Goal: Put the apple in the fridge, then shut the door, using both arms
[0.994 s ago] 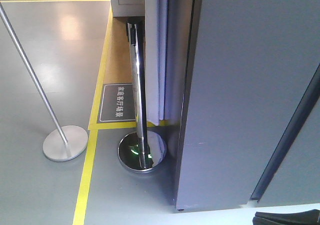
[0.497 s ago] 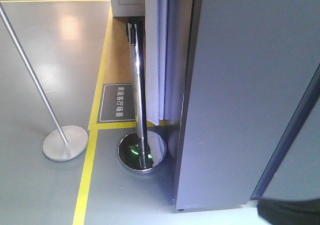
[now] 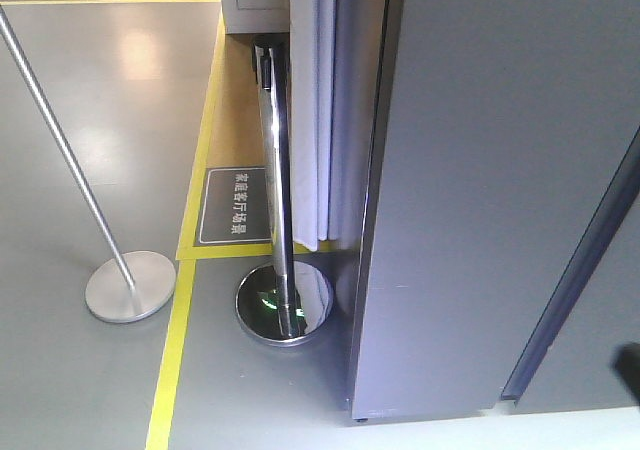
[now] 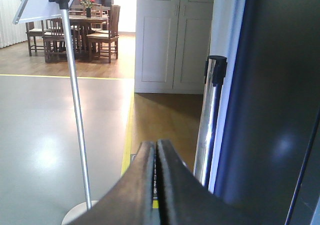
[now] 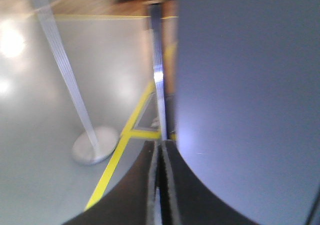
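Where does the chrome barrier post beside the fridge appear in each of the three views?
Front-facing: chrome barrier post stands centre-left, its round base on the grey floor.
Left wrist: right of centre, black-capped, against the fridge edge.
Right wrist: blurred, upper centre, beside the fridge side.
Shared landmark: the thin sign stand, left of the post throughout.

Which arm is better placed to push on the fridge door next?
Right, probably. The right gripper, shut and empty, points at the grey door face filling half its view. The left gripper, also shut, looks past the door's edge toward the chrome post.
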Tool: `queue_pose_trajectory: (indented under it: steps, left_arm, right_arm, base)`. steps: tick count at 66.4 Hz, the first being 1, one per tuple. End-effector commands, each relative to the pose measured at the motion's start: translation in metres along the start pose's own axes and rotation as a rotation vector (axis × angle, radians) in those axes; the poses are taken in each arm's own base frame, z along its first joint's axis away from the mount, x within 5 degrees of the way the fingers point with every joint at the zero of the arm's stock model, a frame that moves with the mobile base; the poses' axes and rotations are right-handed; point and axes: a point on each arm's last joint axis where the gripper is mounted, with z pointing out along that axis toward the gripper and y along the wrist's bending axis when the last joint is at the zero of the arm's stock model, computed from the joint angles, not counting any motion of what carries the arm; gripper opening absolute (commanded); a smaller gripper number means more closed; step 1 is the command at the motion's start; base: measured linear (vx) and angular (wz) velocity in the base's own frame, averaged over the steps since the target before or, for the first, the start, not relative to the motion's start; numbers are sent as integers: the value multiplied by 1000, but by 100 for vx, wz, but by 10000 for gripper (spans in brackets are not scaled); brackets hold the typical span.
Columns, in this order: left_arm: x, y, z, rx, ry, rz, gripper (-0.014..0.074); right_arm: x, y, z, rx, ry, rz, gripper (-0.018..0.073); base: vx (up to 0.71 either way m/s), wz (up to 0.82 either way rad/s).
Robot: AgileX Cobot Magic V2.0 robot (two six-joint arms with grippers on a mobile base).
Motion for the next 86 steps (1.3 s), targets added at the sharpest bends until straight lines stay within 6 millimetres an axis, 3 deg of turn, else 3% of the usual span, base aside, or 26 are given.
queue_pose_trajectory:
  steps: [1,17,26,51,86]
  left_arm:
    - [-3,-1,-1,22,-78,-12,-8]
    - [-3,-1,-1,22,-78,-12,-8]
    - [-2,-1,-1,21,-75,-12,-8]
    - [-2,-1,-1,21,-75,-12,-8]
    - [-2,-1,-1,21,-75,-12,-8]
  right_arm:
    - [-4,-12,-5,126,-160,131,-2]
    - [31,-22,-8,174,-365,152,-2]
    - [51,-25,1,170,-361,155,-2]
    - [50,-32,-2,308,-379,92,-2]
    - [45,-30,-3,301,-428,17,-2]
  base:
    - [0,0]
    - [0,0]
    - [0,0]
    - [0,0]
    - [0,0]
